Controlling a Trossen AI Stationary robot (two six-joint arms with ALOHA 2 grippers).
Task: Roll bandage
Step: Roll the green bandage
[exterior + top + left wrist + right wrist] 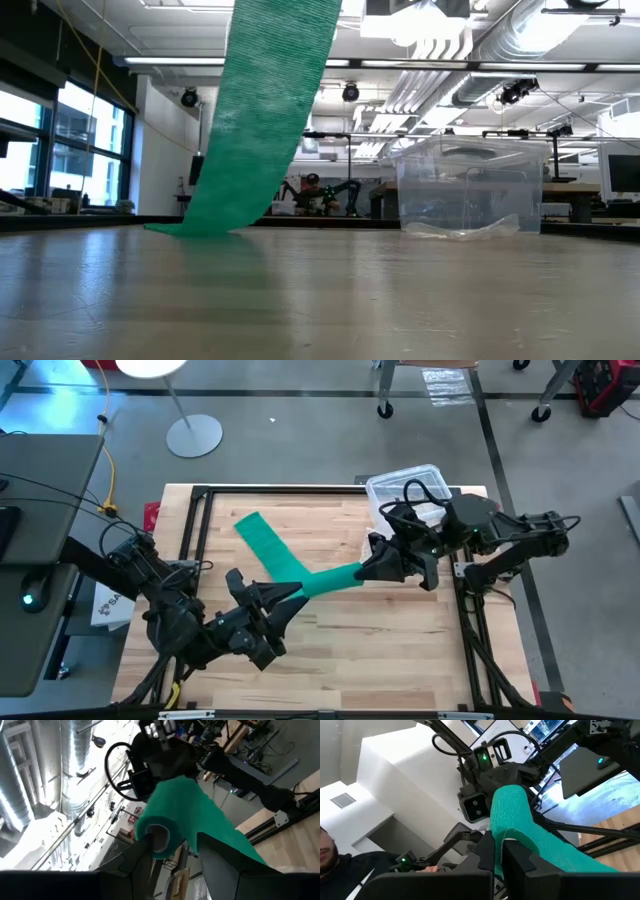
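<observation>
The green bandage point(262, 543) is held up by my right gripper above the middle of the wooden table. My left gripper point(292, 592) comes from the near left and is part open at a curled part of it point(156, 831). My right gripper point(368, 568) comes from the right and is shut on the end of the roll. One stretch point(332, 578) runs between the two grippers. A long tail point(262, 110) slants down from the left gripper, and its end point(190, 228) lies on the table toward the far left. My left gripper is at the end of a small curled roll of the bandage point(156, 831) with its two parted fingers point(135, 862), which lie about level. The roll is lifted clear of the table. It goes across to the other gripper, and from it the tail falls to the table. My right gripper pinches the end of the roll between its two shut fingers point(520, 857), coming about level from the table's right. The roll runs straight from the fingers to the left gripper, clear of the table.
A clear plastic box point(405, 495) stands at the table's far right, just behind my right arm; it also shows in the low view as the box point(470, 190). A black frame point(195, 520) runs along the table's edges. Bare wood point(360, 640) lies toward the near edge.
</observation>
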